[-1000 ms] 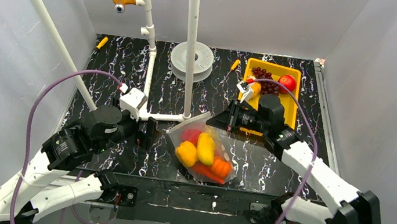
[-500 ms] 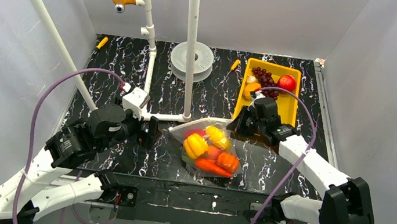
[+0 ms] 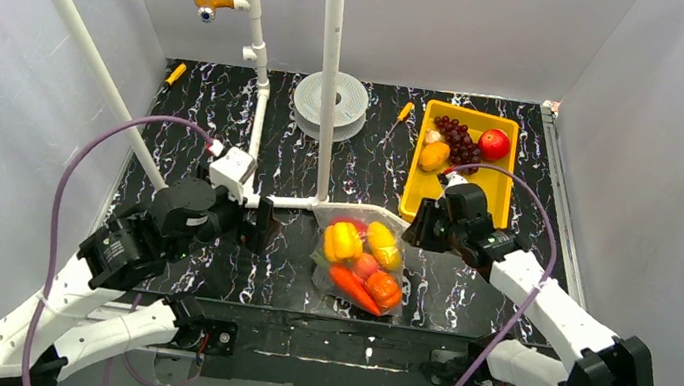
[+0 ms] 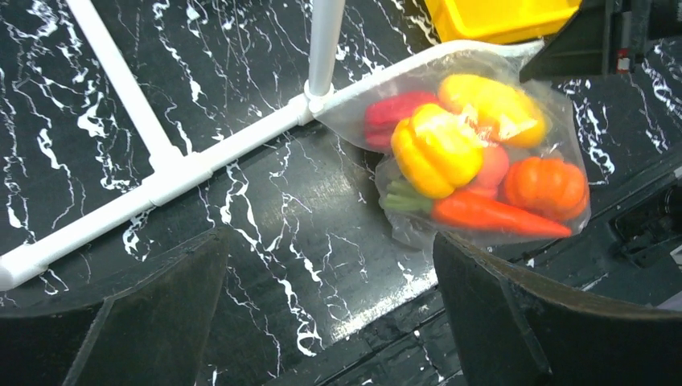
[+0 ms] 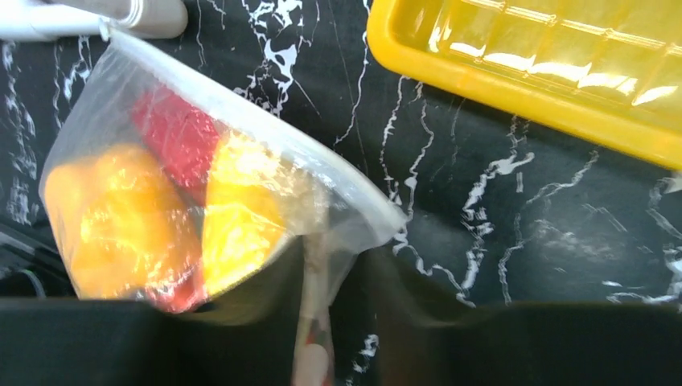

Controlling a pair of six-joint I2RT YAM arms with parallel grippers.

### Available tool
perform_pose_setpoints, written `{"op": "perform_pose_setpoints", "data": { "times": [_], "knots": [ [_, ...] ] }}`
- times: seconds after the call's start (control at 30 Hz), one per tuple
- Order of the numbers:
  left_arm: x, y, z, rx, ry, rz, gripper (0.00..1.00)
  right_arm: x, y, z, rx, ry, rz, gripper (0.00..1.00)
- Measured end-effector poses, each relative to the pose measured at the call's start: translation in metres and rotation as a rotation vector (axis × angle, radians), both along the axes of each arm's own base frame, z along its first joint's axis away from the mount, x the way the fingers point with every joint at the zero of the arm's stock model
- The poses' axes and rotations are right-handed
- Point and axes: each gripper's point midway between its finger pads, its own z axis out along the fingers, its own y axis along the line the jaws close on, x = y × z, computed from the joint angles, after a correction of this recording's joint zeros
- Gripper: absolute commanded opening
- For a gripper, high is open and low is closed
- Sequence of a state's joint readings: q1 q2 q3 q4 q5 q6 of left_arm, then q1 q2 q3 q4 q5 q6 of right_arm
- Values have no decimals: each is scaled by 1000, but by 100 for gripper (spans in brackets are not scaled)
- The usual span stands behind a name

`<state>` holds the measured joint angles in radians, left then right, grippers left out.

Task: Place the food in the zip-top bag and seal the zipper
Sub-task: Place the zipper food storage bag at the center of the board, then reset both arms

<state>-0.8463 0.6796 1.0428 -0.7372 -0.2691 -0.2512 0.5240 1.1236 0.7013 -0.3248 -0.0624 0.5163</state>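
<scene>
— Since a second ago the zip-top bag (image 3: 361, 261) has swung round. It lay slanted, and now we see its mouth edge turned to the far side, against the white pipe frame (image 3: 291, 203).

— We agree. The right gripper (image 3: 417, 226) has moved with it, and it now sits at the bag's far right corner, just in front of the yellow tray (image 3: 492, 189). The left arm has barely shifted.

— Where do we find the food?

— Some of it is inside the bag, which lies flat on the black marbled table (image 3: 216, 125). We count a yellow pepper (image 4: 438, 149), a red pepper (image 4: 394, 117) behind it, a lemon-like fruit (image 4: 492, 106), an orange-red round piece (image 4: 547, 185) and the carrot (image 4: 490, 215) along the near edge.

— And the zipper (image 4: 418, 63)?

— It is a pale strip along the far edge, touching the pipe. We cannot tell whether it is pressed closed.

— What of the right jaws?

— Our right wrist view is blurred. The dark fingers (image 5: 96, 342) fill the bottom, and a fold of bag film hangs in the slim gap between them. We cannot say whether they nip it or leave it loose.

— The left gripper (image 3: 258, 225)?

— Its jaws are spread wide with nothing between them, and it hovers over the table just left of the bag.
</scene>
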Motion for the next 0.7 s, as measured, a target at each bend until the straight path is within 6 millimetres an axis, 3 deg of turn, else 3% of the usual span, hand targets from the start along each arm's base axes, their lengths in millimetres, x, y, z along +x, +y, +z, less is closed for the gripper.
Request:
{"op": "perform_pose_setpoints", "data": {
  "times": [0.1,0.13,0.17,0.2,0.23,0.33,0.37,0.4,0.47,0.7],
  "knots": [
    [-1,9,12,-30,-45,27,98,-4,-9,29,-14,-70,9,74],
    [0,12,23,-47,-72,45,98,-2,-18,59,-22,-156,-3,98],
    [-2,16,29,-58,-88,47,98,0,-28,86,-44,-230,-17,98],
    [-4,20,37,-49,-95,43,98,-3,-35,94,-72,-243,-19,98],
    [-7,26,66,-68,-138,42,98,-7,-45,113,-106,-276,-27,98],
    [-15,41,125,-174,-271,52,98,-11,-60,169,-98,-413,-56,98],
    [-22,51,144,-222,-327,60,98,-20,-73,218,-62,-552,-89,98],
    [-32,65,160,-270,-384,69,98,-21,-75,223,-59,-567,-94,98],
    [-50,90,183,-357,-483,86,98,-38,-92,259,-34,-685,-124,98],
    [-74,121,210,-454,-629,93,98,-79,-127,306,16,-915,-181,98]
  ]
}}
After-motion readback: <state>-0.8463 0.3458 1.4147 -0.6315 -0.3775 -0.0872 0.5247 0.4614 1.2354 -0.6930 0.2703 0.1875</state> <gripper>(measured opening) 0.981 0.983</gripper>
